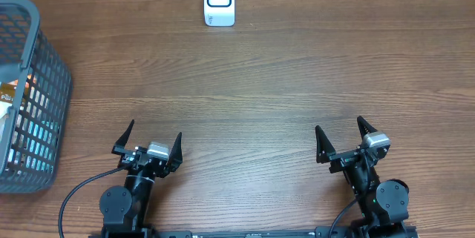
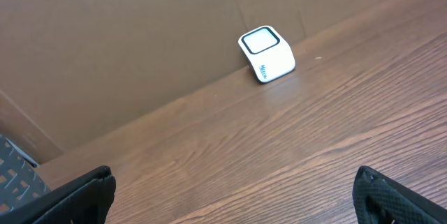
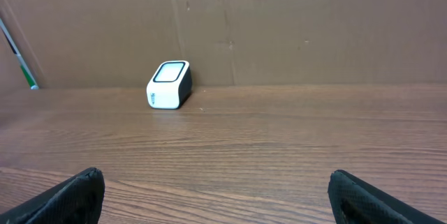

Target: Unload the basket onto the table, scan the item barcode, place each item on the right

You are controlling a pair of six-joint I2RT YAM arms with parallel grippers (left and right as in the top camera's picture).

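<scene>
The white barcode scanner [image 1: 220, 1] stands upright at the table's far edge, its window facing up and forward; it also shows as the scanner [image 2: 266, 54] in the left wrist view and the scanner [image 3: 170, 84] in the right wrist view. Packaged items [image 1: 11, 97] lie inside the grey mesh basket [image 1: 44, 67] at the far left; no barcode shows. My left gripper [image 1: 155, 130] and right gripper [image 1: 339, 125] hover well above the table at the near edge, both open and empty. Bare wood lies between the left gripper's [image 2: 232, 182] fingertips and the right gripper's [image 3: 215, 178].
A brown cardboard wall [image 3: 279, 21] runs behind the scanner along the table's back edge. A thin stick with a green tip [image 3: 17, 53] leans at the far left of the right wrist view. The basket's corner [image 2: 14, 178] shows beside my left finger.
</scene>
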